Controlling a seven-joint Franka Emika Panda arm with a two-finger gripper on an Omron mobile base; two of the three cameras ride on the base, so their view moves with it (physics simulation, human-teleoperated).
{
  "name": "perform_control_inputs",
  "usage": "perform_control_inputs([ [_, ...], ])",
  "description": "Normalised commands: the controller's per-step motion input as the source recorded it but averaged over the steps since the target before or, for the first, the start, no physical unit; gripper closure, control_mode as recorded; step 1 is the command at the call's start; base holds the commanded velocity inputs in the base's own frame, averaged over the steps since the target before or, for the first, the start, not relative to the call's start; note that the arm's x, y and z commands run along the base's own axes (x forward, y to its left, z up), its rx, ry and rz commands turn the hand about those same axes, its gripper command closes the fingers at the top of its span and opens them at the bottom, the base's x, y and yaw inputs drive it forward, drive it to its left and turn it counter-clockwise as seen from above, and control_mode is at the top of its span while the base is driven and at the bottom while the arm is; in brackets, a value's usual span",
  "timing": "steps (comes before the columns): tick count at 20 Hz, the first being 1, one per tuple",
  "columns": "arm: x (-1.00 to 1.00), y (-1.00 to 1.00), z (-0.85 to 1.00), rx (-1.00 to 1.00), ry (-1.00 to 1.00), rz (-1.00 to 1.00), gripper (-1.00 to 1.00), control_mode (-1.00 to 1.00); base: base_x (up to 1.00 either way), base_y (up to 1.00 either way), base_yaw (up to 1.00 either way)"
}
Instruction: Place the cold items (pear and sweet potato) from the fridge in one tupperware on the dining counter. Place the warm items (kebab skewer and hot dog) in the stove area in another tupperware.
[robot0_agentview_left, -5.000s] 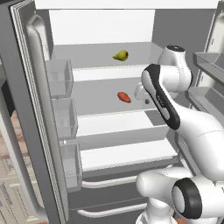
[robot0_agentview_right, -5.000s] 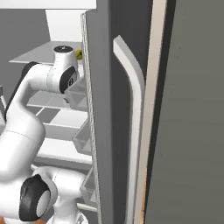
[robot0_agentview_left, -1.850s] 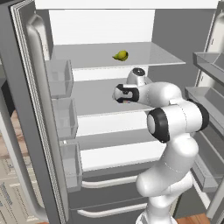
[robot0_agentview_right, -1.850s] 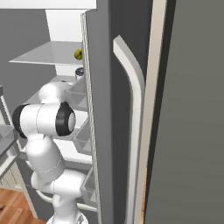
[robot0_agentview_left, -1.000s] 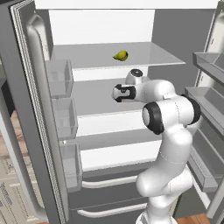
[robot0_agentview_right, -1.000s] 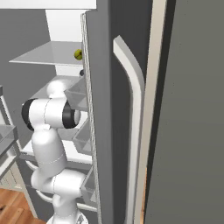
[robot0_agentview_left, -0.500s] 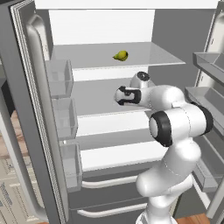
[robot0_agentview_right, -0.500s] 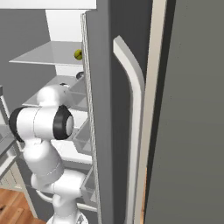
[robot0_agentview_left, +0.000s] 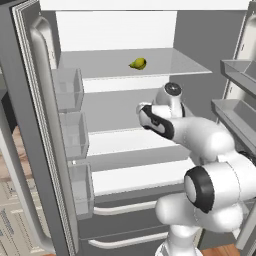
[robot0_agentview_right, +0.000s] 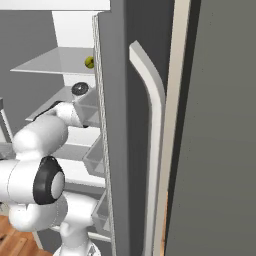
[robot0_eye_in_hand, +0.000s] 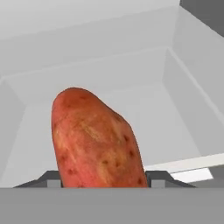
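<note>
The reddish-brown sweet potato (robot0_eye_in_hand: 94, 140) stands large between my two fingertips, over the white floor of the fridge's middle shelf (robot0_eye_in_hand: 153, 118). My gripper (robot0_eye_in_hand: 103, 179) is shut on it, with a dark fingertip pressed to each side. From the left base camera, the gripper (robot0_agentview_left: 143, 114) reaches over the middle shelf (robot0_agentview_left: 115, 140) and hides the sweet potato. The yellow-green pear (robot0_agentview_left: 138, 63) lies on the glass shelf above, and it also peeks out beside the door edge as the pear (robot0_agentview_right: 89, 62) from the right base camera.
The open left fridge door (robot0_agentview_left: 30, 125) carries clear bins (robot0_agentview_left: 67, 87) close to my arm. The right door's bins (robot0_agentview_left: 235, 107) stand at the right. A grey door with a long handle (robot0_agentview_right: 150, 125) blocks much of the right base view. A lower shelf (robot0_agentview_left: 140, 177) lies below.
The jaws have closed in onto the sweet potato. The forearm has drawn back and sunk while the hand stays over the middle shelf. The pear has not moved.
</note>
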Motion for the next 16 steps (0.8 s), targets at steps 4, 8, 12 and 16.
perform_control_inputs([
  [4,-0.66,0.03,0.78,0.0,0.22,-0.12,1.0,-1.0,0.0,0.0,0.0],
  [8,-0.78,0.08,0.58,0.0,0.3,-0.06,1.0,-1.0,0.0,0.0,0.0],
  [12,-0.92,0.1,0.43,0.0,0.28,-0.01,1.0,-1.0,0.0,0.0,0.0],
  [16,-0.86,0.22,0.19,0.0,0.24,-0.01,1.0,-1.0,0.0,0.0,0.0],
])
